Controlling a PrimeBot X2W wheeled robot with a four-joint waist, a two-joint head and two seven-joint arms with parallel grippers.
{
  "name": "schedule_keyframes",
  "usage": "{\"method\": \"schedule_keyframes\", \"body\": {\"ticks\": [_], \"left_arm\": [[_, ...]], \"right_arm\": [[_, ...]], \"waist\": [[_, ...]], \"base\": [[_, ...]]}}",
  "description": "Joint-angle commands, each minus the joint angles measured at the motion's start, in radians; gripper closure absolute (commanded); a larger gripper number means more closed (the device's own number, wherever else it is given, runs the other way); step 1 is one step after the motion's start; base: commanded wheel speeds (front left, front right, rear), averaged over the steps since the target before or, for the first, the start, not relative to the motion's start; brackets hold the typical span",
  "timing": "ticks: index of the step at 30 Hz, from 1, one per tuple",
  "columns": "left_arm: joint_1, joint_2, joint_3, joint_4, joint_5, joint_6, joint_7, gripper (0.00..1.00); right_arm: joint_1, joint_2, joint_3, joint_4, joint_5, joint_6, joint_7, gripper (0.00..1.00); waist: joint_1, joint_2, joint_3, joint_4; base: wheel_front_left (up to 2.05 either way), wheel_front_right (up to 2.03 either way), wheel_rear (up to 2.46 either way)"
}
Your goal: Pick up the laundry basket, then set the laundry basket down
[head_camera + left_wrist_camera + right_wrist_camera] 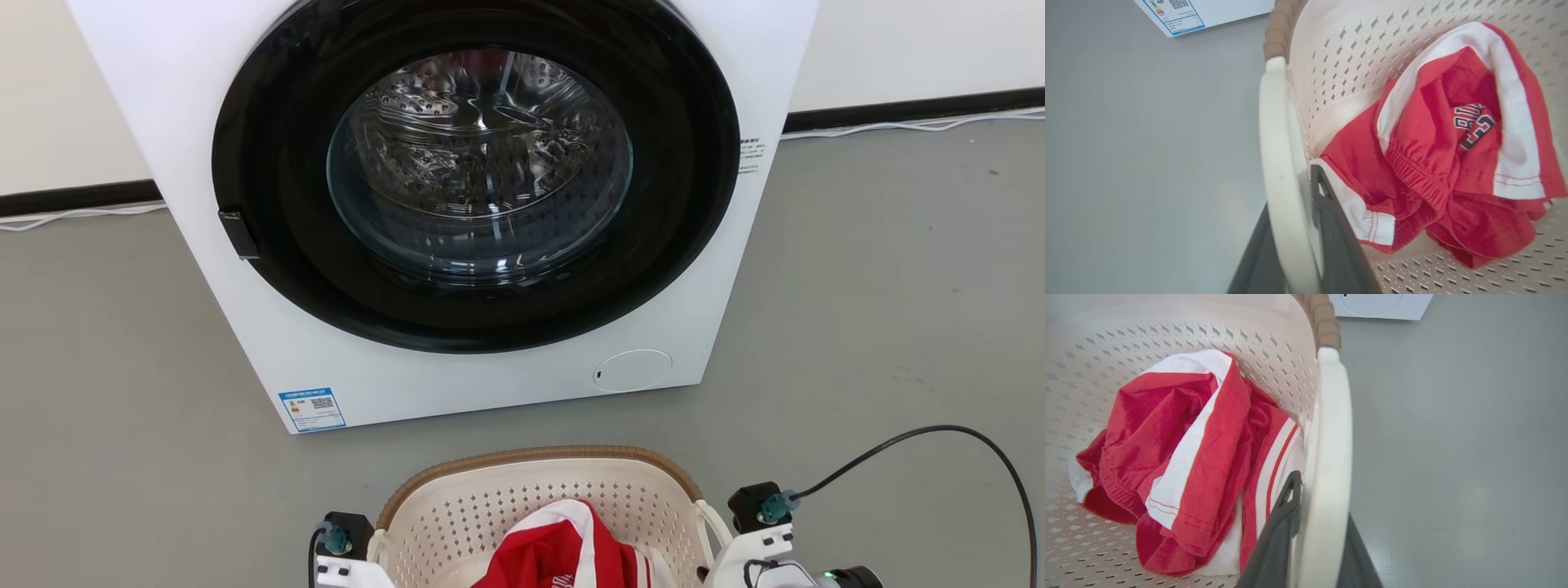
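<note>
**Operator:** Where is the laundry basket sitting?

**Spotter:** You are seeing the laundry basket (pixel 539 454) at the bottom edge of your head view. It is lying in front of the front-loading washing machine (pixel 490 384) and apart from it, with grey floor (pixel 857 327) showing between them. It is sitting between your two arms. I cannot tell whether its base is touching the floor.

**Operator:** What is my left claw doing?

**Spotter:** Your left claw (pixel 1290 200) is clenching the left loop handle (pixel 1274 143). One dark finger is lying on the basket side of the loop, beside the perforated wall. The other is lying on the floor side, and the white handle is running up between them.

**Operator:** And the right?

**Spotter:** Your right claw (pixel 1323 498) is gripping the right loop handle (pixel 1331 428) in the mirrored way. You are holding one finger on the basket side and one on the floor side, with the handle between them.

**Operator:** What is riding in it?

**Spotter:** Red and white sports clothes (pixel 1433 163) are lying bunched in the bottom, just beside the inner finger of each claw. A black cable (pixel 939 430) is arching over the floor by your right arm.
</note>
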Motion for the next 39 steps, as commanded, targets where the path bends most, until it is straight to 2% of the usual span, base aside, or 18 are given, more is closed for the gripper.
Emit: {"method": "schedule_keyframes", "body": {"ticks": [1, 39], "left_arm": [[-0.039, 0.013, 0.01, -0.028, -0.005, -0.008, -0.013, 1.0], [-0.046, 0.013, -0.054, -0.004, -0.073, 0.003, -0.034, 1.0]], "right_arm": [[-0.036, 0.017, 0.026, -0.022, 0.0, 0.018, -0.006, 1.0], [-0.065, 0.009, 0.148, -0.002, 0.115, 0.018, -0.034, 1.0]], "waist": [[0.0, -0.0001, 0.0, 0.001], [0.0, -0.0001, 0.005, 0.0]], "base": [[0.0, 0.0, 0.0], [0.0, 0.0, 0.0]]}}
